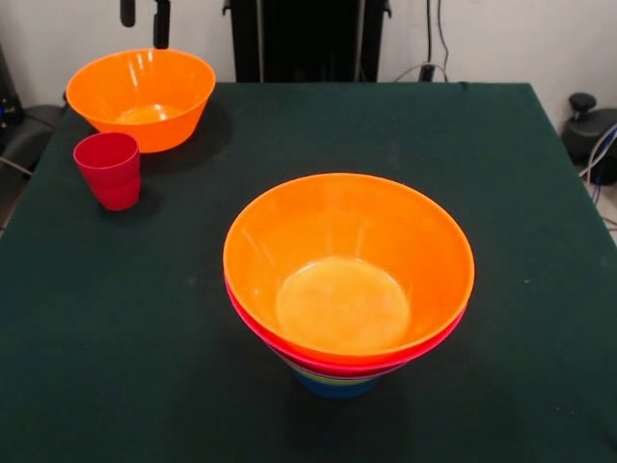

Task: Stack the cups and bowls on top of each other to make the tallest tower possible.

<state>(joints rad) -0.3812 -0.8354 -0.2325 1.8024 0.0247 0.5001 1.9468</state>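
The tower (349,289) stands near the middle front of the table: nested bowls with a large yellow-orange bowl (347,260) on top, a pink rim (289,338) under it, and a small blue base (335,388). A second large yellow-orange bowl (142,98) sits upright at the far left corner. The red ridged cup (109,170) stands upright just in front of it. My gripper (144,17) shows only as two dark fingertips at the top edge, above the far-left bowl, with a gap between them and nothing held. The sky blue cup is out of view.
The dark green table (501,193) ends at the right edge near cables and a black object (588,130) on the floor. The robot's pedestal (307,39) stands at the far side.
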